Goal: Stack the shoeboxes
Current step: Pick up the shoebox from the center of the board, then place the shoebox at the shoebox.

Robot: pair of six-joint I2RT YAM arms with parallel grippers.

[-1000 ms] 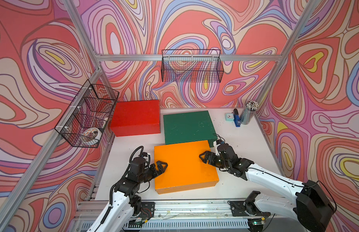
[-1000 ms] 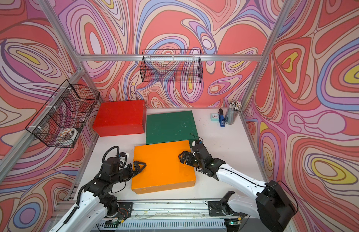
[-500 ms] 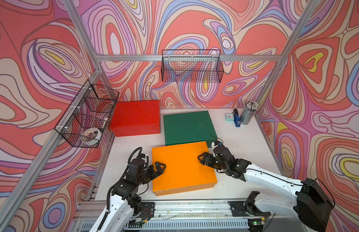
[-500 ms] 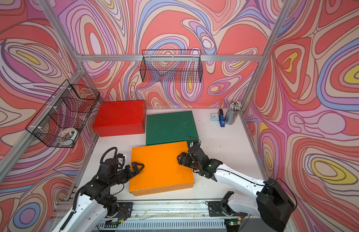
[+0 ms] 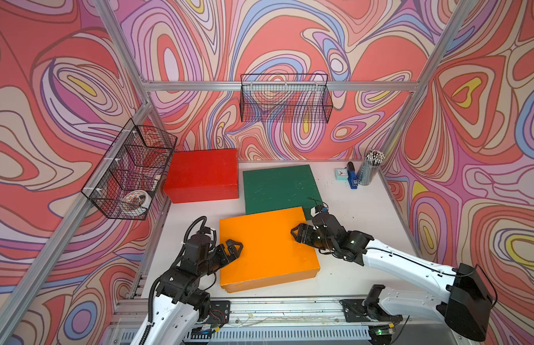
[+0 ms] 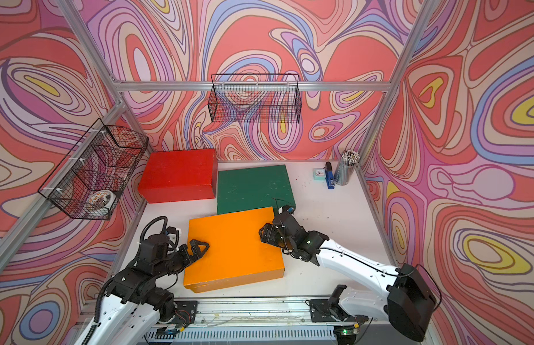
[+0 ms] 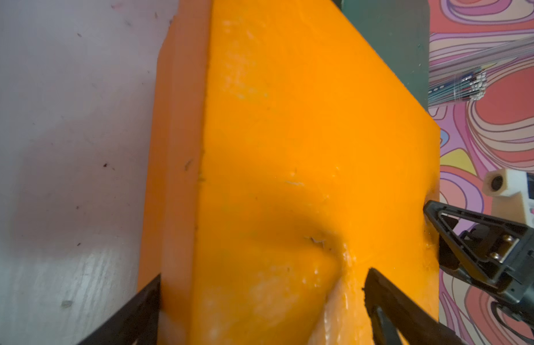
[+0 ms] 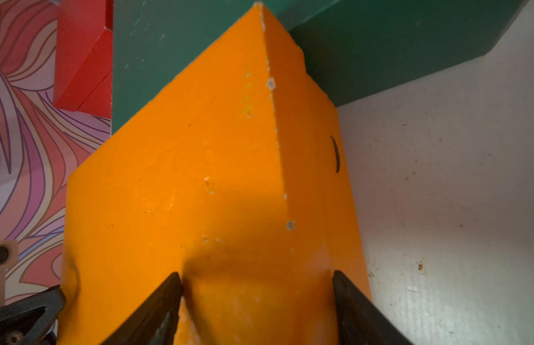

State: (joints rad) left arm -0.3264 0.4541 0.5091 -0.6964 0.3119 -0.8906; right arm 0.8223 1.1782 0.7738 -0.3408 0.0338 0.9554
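Left gripper (image 7: 261, 280) open against orange shoebox (image 7: 289, 134), lid dented

Bright even light, sharp top views, soft shadows on orange shoebox (image 8: 200, 194)

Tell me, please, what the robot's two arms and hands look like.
Both the left arm and right arm have white shells with black joints and wrists. The left hand and right hand are black, with hollow triangular fingers. A ribbed black hose loops over the left wrist.
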